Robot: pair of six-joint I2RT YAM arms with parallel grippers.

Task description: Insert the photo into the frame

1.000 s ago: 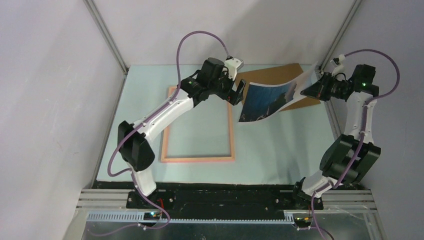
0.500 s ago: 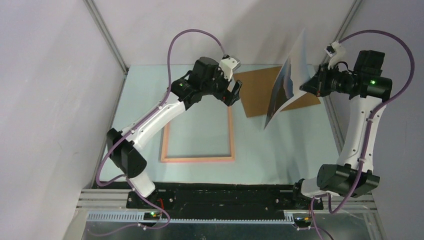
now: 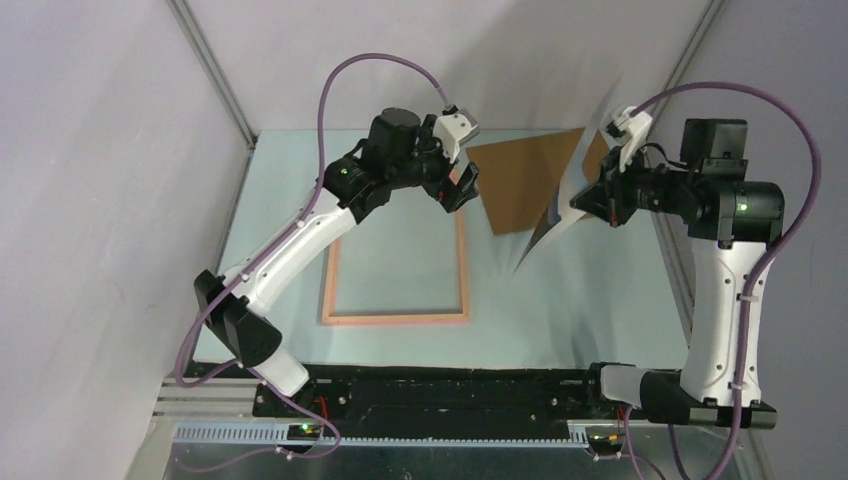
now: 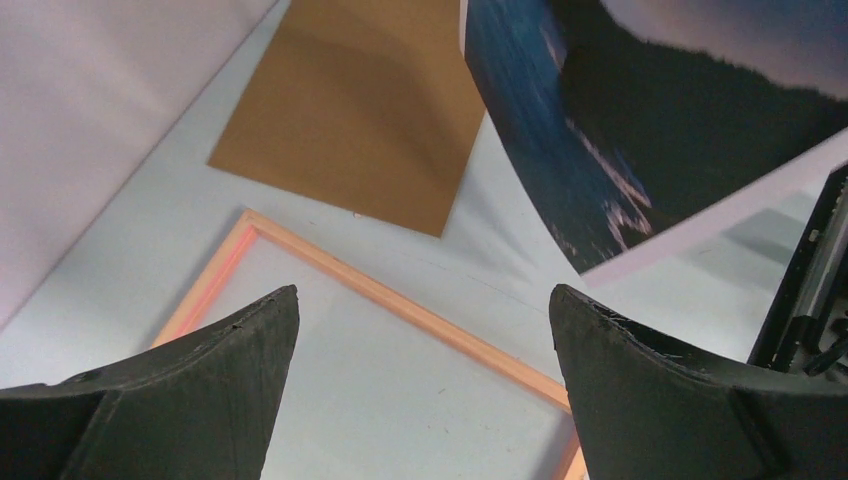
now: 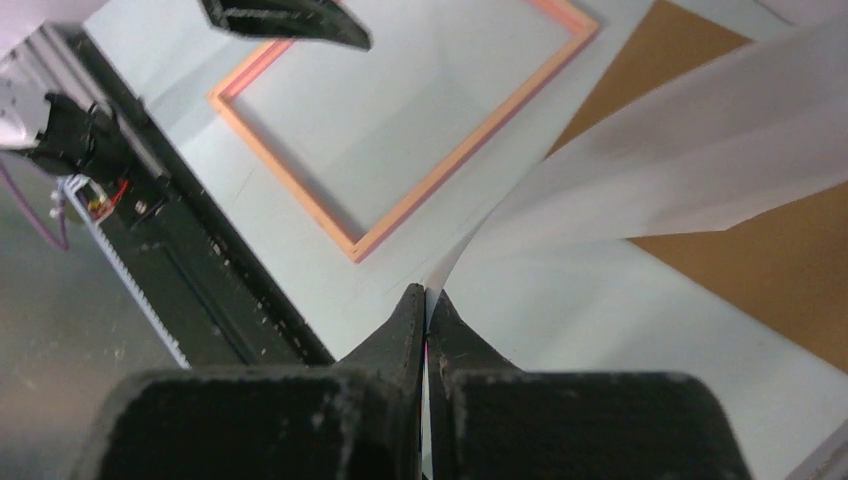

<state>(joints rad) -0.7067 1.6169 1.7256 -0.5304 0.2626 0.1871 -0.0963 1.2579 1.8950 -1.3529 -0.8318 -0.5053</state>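
Nothing written can be read in any view: no text, label, brand, number or sign. The photo (image 4: 640, 130) shows only its printed seascape and its plain white back. The frame (image 3: 396, 318), the brown board (image 4: 350, 110) and the bench (image 3: 560, 300) show plain surfaces with no legible marks.

The photo (image 4: 640, 130) looks glossy paper, the backing board (image 4: 350, 100) matt brown card.

1. The right gripper (image 5: 426, 295) has its dark jaws pinched together on the edge of the photo (image 5: 680, 170).
2. The photo shows its white back and curves away to the upper right.
3. The pink frame (image 5: 450, 160) lies flat on the pale table (image 5: 600, 330).
4. A brown board (image 5: 760, 270) lies at right, partly behind the photo.
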